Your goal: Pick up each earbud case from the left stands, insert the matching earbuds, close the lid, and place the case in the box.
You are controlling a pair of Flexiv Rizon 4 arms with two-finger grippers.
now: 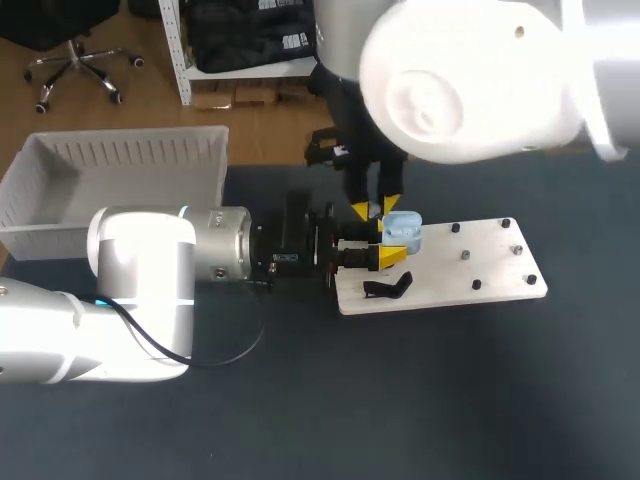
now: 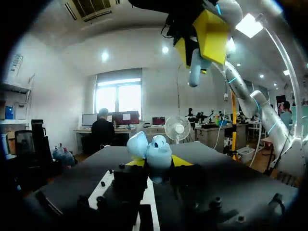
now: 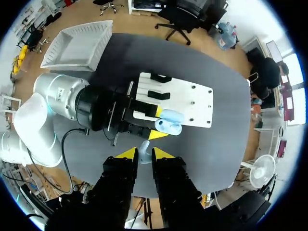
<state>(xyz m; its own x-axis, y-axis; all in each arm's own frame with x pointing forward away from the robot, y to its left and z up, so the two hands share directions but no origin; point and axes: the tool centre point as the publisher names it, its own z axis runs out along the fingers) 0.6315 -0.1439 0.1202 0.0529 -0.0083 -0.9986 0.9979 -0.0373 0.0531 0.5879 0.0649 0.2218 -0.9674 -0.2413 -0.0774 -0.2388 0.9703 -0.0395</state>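
The pale blue earbud case (image 1: 402, 232), lid open, is pinched between the left gripper's (image 1: 388, 243) fingers over the white board's (image 1: 470, 265) 10 o'clock corner. That arm lies level, reaching in from 9 o'clock. The right gripper (image 3: 143, 153), pointing down from 12 o'clock, pinches what looks like an earbud (image 2: 195, 72) just above the case.

Pale blue on dark grey
Pale-blue earbud case (image 1: 402, 230) and earbud (image 3: 144, 155); yellow gripper tips (image 1: 392, 257); white board (image 1: 492, 268); dark grey desk (image 1: 450, 400).

light: bright, from ceiling lamps (image 2: 249, 25) and window (image 2: 119, 98) | glare: right arm (image 1: 470, 80) washed out white | shadows: soft on table (image 1: 450, 400)
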